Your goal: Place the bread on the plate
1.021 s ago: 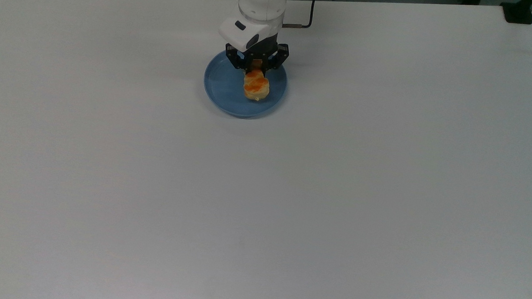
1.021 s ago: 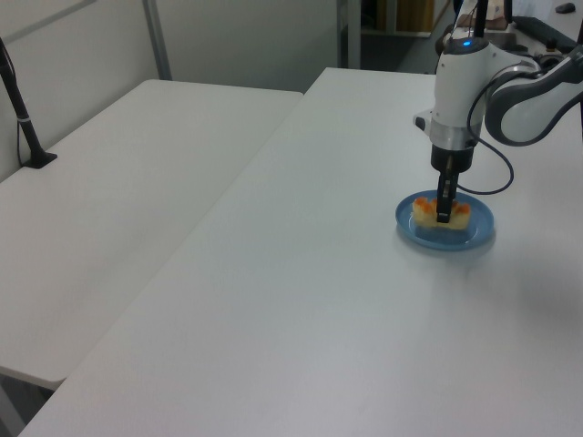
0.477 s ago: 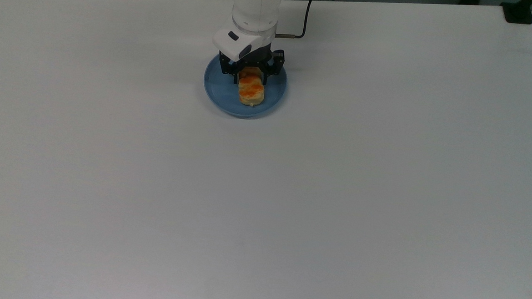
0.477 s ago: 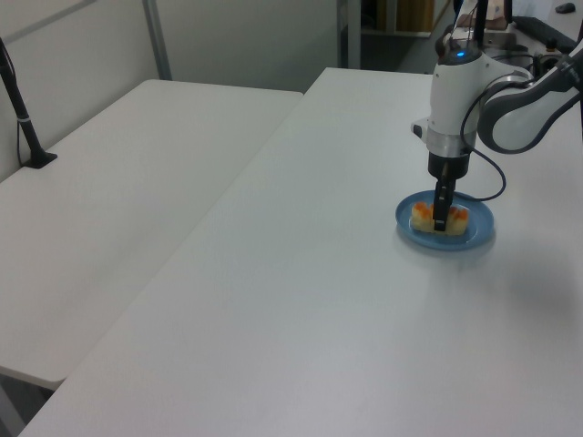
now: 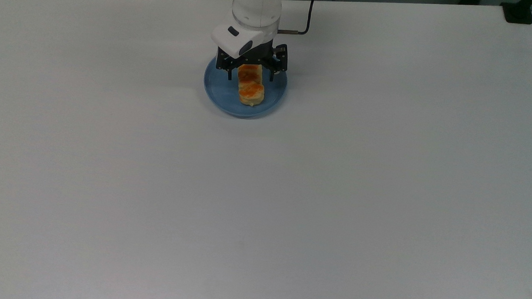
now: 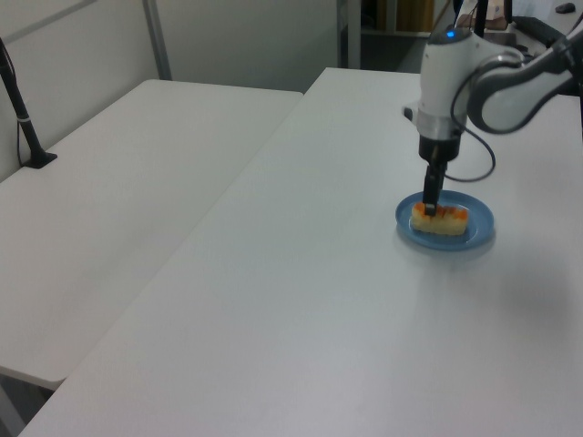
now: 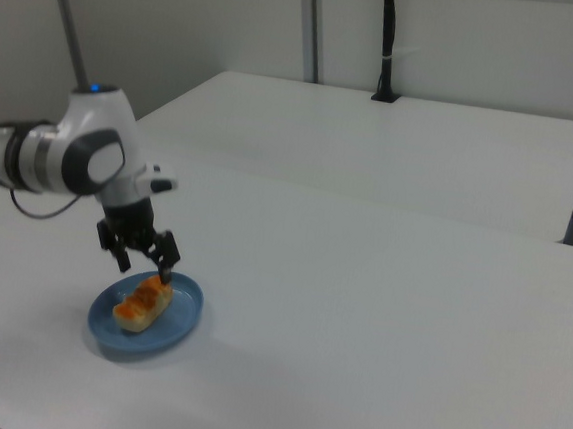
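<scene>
Top view: gripper [image 5: 250, 75] now has its fingers spread apart, straddling the bread [image 5: 250, 85] at its 12 o'clock end; half a second ago they pinched it. Bread lies released on the blue plate [image 5: 218, 86], so placement looks done.

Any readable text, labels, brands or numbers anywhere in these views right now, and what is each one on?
None: no word, label, brand or number can be read on the gripper, the bread, the plate or the white table.
</scene>
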